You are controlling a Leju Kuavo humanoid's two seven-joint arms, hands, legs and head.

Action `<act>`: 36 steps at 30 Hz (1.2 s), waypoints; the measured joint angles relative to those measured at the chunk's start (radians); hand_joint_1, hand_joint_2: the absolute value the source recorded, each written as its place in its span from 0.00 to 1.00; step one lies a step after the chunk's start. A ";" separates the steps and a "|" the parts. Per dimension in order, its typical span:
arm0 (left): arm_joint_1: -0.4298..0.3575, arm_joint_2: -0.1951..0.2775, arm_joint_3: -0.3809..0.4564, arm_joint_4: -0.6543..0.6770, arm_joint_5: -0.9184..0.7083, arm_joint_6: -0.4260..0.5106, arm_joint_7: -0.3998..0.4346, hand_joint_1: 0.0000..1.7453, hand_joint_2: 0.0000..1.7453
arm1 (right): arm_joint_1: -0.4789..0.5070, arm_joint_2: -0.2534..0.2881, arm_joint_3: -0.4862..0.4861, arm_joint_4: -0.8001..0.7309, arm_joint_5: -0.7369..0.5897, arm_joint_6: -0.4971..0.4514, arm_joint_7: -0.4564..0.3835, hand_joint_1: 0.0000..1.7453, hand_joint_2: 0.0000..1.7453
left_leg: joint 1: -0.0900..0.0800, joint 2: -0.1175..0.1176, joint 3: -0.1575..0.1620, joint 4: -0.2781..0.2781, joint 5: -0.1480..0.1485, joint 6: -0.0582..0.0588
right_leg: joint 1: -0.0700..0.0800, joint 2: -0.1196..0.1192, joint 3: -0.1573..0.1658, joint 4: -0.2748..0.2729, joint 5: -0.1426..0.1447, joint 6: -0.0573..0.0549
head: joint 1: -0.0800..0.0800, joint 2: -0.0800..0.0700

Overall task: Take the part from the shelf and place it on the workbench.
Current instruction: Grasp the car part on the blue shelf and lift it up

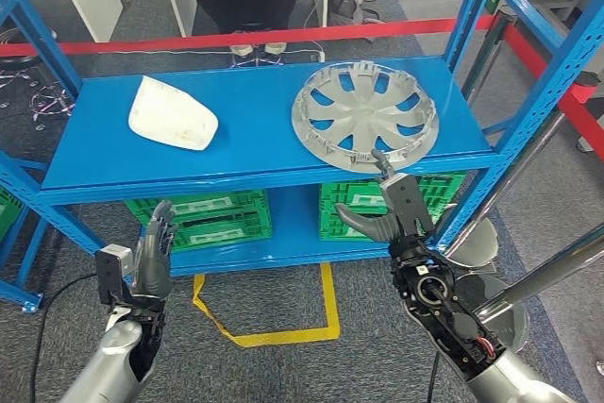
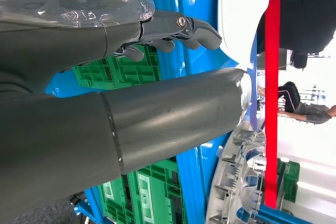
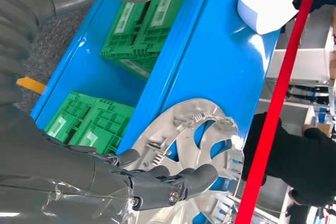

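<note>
- The robot's left hand hangs low before the shelf's front edge, fingers spread and holding nothing, likely kept out of the way.
- The right hand is raised at the shelf lip, fingers apart and empty, just below the near rim of the silver spoked plastic wheel cover, seemingly lined up to take it.
- That cover lies flat on the blue metal shelf, right side; a white curved plastic shell sits well apart, left.
- Green slatted crates fill the lower level.
- Beyond, a red barrier tape.

Cover left, hubcap right on shelf; crates below
</note>
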 joint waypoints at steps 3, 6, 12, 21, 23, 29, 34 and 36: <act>0.000 0.000 0.000 0.000 0.000 0.000 0.000 0.00 0.00 | 0.000 0.000 0.000 0.000 0.000 0.003 0.003 0.00 1.00 | 0.000 0.000 0.000 0.000 0.000 0.000 | 0.000 0.000 0.000 0.000 0.000 0.000 | 0.000 0.000; 0.000 0.000 0.000 0.000 0.000 0.000 -0.001 0.00 0.00 | 0.000 0.000 0.000 0.000 0.001 0.004 0.005 0.00 1.00 | 0.000 0.000 0.000 0.000 0.000 0.000 | 0.000 0.000 0.000 0.000 0.000 0.000 | 0.000 0.000; 0.000 0.000 0.000 0.000 0.000 0.000 -0.001 0.00 0.00 | 0.000 0.000 0.000 0.000 0.001 0.004 0.005 0.00 1.00 | 0.000 0.000 0.000 0.000 0.000 0.000 | 0.000 0.000 0.000 0.000 0.000 0.000 | 0.000 0.000; 0.000 0.001 0.000 0.000 0.000 0.001 -0.001 0.00 0.00 | -0.001 0.000 0.000 0.000 0.001 0.005 0.005 0.00 1.00 | 0.000 0.000 0.000 0.000 0.000 0.000 | 0.000 0.000 0.000 0.000 0.000 0.000 | 0.000 0.000; 0.000 0.001 0.000 0.000 0.000 0.002 -0.001 0.00 0.00 | -0.002 0.000 0.000 0.000 0.001 0.007 0.005 0.00 1.00 | 0.000 0.000 0.000 0.000 0.000 0.000 | 0.000 0.000 0.000 0.000 0.000 0.000 | 0.000 0.000; 0.000 0.001 0.000 0.000 0.000 0.004 -0.001 0.00 0.00 | -0.005 0.000 0.000 0.000 0.001 0.008 0.005 0.00 1.00 | 0.000 0.000 0.000 0.000 0.000 0.000 | 0.000 0.000 0.000 0.000 0.000 0.000 | 0.000 0.000; 0.001 0.001 0.000 0.000 0.000 0.010 -0.001 0.00 0.00 | -0.005 0.000 -0.004 0.000 0.002 0.007 0.006 0.00 1.00 | 0.000 0.000 0.000 0.000 0.000 0.000 | 0.000 0.000 0.000 0.000 0.000 0.000 | 0.000 0.000; 0.001 0.001 0.000 0.000 0.000 0.011 -0.001 0.00 0.00 | -0.005 0.000 -0.009 -0.001 0.002 0.007 0.008 0.00 1.00 | 0.000 0.000 0.000 0.000 0.000 0.000 | 0.000 0.000 0.000 0.000 0.000 0.000 | 0.000 0.000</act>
